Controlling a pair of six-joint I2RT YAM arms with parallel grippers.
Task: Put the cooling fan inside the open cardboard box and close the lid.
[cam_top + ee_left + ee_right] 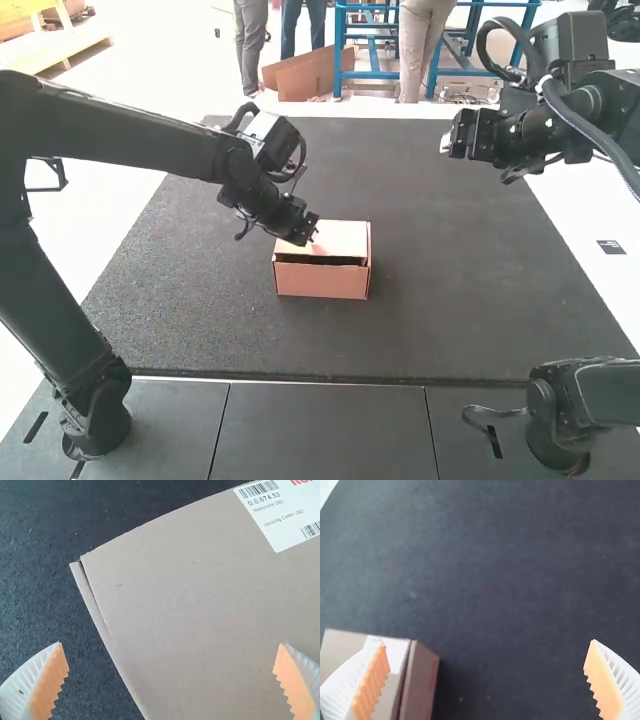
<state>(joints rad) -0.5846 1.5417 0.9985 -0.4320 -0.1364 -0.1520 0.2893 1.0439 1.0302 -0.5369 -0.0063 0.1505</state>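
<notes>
Item 1, arm bases: left arm base (92,412) and right arm base (575,408) stand at the near edge of the counter (330,430), ahead of which lies a dark mat (470,300). Item 2, cardboard box (322,264): sits on the mat near its middle, upright, with the lid (342,240) lowered over the top. A dark slit along the front edge suggests the lid is not fully seated. It hides the interior, so the cooling fan is presumed to be inside. A white label (280,510) sits toward one corner of the lid. Item 3, left end effector (306,230): poised over the box's rear left corner, just above or touching the lid, released, with its orange pads (47,680) spread wide and nothing between them. Item 4, right end effector (447,135): raised at the rear right, well apart from the box, also released and empty, with its pads (600,680) wide apart. Hazards, as judged: pressure at one corner could tip or skid the unbraced box. The unseated front edge could spring up once pressure is lifted. A spread finger could snag the lid's edge and reopen it. The lid may jam on a side flap (82,582) that shows beside its edge.
</notes>
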